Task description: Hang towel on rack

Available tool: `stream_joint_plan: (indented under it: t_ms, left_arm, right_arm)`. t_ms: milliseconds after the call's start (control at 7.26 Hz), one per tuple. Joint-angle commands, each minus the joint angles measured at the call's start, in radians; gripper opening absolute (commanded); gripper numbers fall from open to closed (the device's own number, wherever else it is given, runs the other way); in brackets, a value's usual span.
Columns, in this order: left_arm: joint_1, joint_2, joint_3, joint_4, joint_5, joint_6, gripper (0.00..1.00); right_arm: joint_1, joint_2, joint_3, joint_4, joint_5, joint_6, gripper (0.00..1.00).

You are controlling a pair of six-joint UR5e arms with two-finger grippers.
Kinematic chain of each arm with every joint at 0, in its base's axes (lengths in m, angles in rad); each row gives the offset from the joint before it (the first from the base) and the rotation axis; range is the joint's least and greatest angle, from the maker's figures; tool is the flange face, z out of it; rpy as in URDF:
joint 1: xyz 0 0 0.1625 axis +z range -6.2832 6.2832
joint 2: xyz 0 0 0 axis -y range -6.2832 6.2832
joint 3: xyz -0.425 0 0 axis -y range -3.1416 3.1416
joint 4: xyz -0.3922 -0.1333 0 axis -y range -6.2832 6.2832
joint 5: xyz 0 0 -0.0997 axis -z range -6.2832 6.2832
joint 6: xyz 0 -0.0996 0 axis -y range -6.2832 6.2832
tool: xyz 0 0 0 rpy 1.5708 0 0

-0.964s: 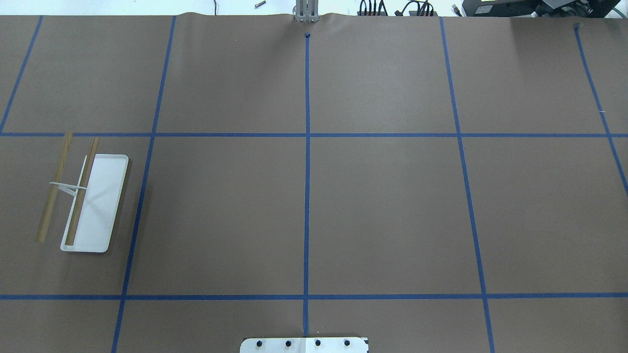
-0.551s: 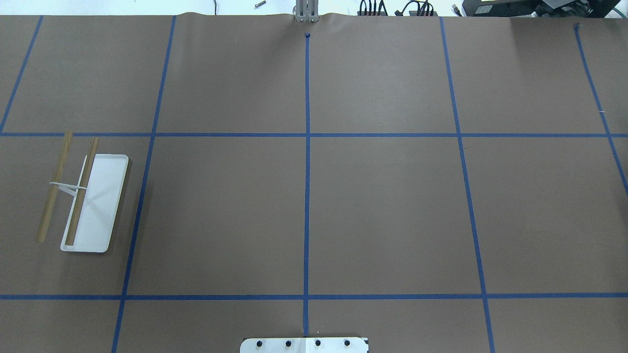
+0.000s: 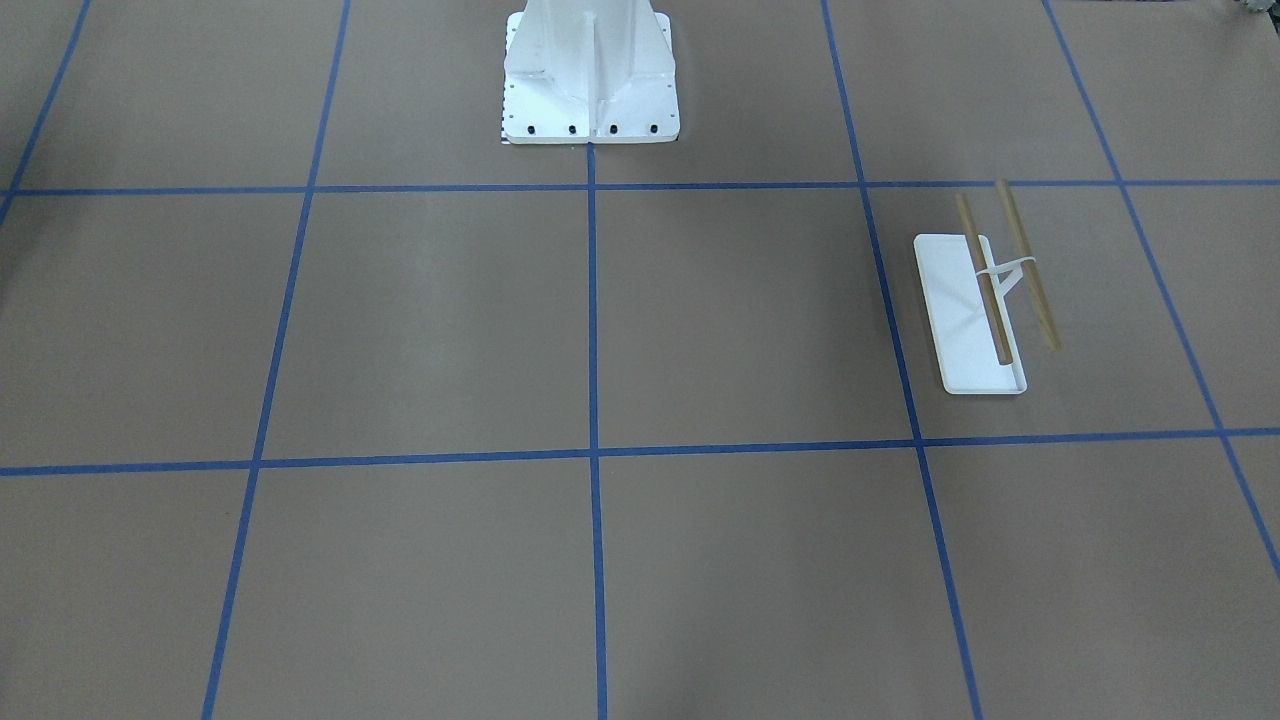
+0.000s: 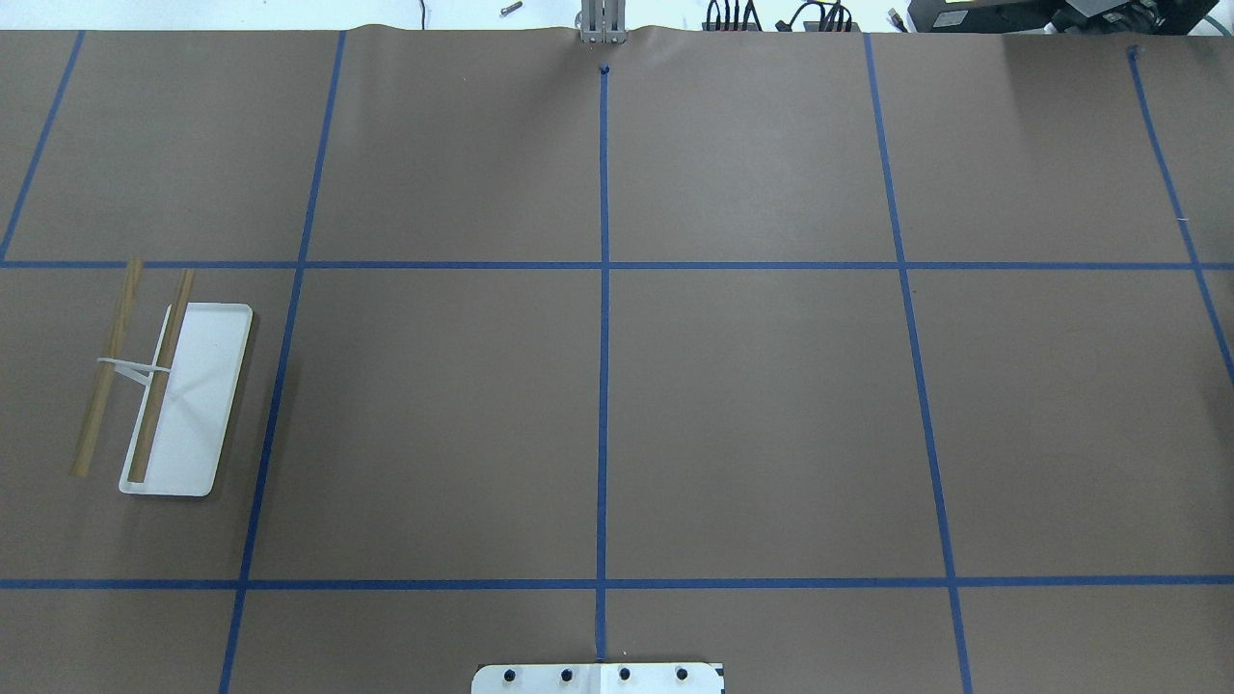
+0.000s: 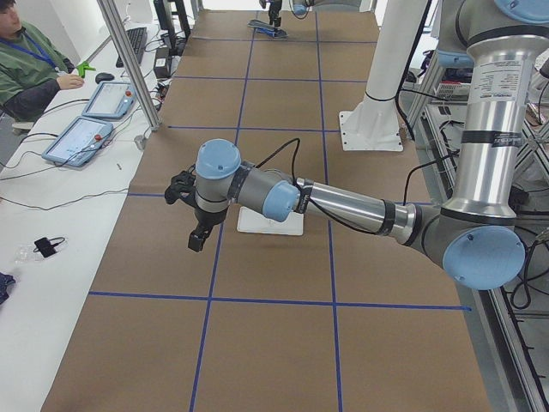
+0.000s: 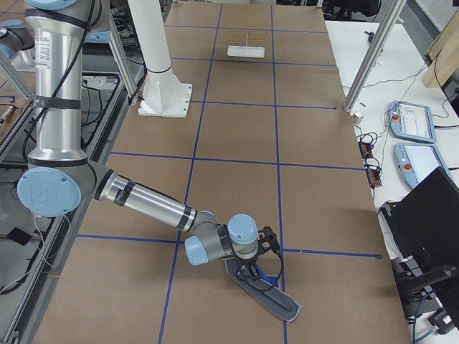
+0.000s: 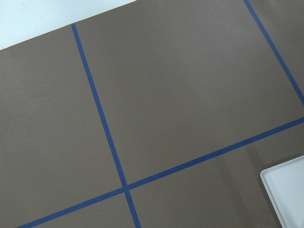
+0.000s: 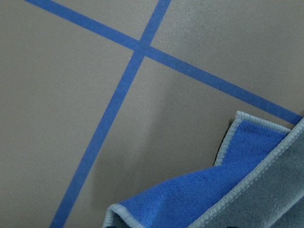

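Note:
The rack (image 4: 164,395) stands at the table's left, with a white base and two light-wood rods. It also shows in the front-facing view (image 3: 985,310), and a corner of its base (image 7: 285,190) shows in the left wrist view. The towel (image 6: 271,295), blue on one face and grey on the other, lies crumpled on the table at the far right end, outside the overhead view. It fills the lower right of the right wrist view (image 8: 256,180). My right gripper (image 6: 252,271) is down on the towel. My left gripper (image 5: 196,240) hovers beside the rack (image 5: 270,221). It is open and empty; I cannot tell the right grip.
The large white bolted pedestal (image 3: 590,70) stands at the table's near middle edge (image 4: 598,678). Aluminium posts (image 5: 129,64) and control tablets (image 5: 81,137) line the operators' side, where a person (image 5: 26,60) sits. Blue tape lines grid the brown table.

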Motion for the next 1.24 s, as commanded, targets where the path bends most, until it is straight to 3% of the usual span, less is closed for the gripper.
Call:
stream_joint_plan:
  t_ms: [0, 413, 551, 826, 1101]
  left_arm:
    - [0.001, -0.002, 0.001, 0.0, 0.0, -0.001, 0.99]
    - [0.001, -0.002, 0.002, 0.0, 0.0, -0.001, 0.99]
    - [0.001, 0.0, 0.002, 0.0, 0.0, -0.001, 0.99]
    - [0.001, 0.0, 0.002, 0.0, -0.003, -0.001, 0.99]
    - [0.0, 0.0, 0.002, 0.0, -0.003, -0.001, 0.99]
  right_arm:
    - [-0.01, 0.001, -0.005, -0.002, -0.035, -0.006, 0.56]
    - [-0.023, -0.007, -0.005, -0.002, -0.068, -0.009, 0.56]
    - [-0.023, -0.009, -0.005, -0.002, -0.068, -0.009, 0.48]
    - [-0.023, -0.012, -0.007, -0.003, -0.083, -0.008, 0.17]
    - [-0.023, -0.013, -0.013, -0.002, -0.086, -0.008, 0.0]
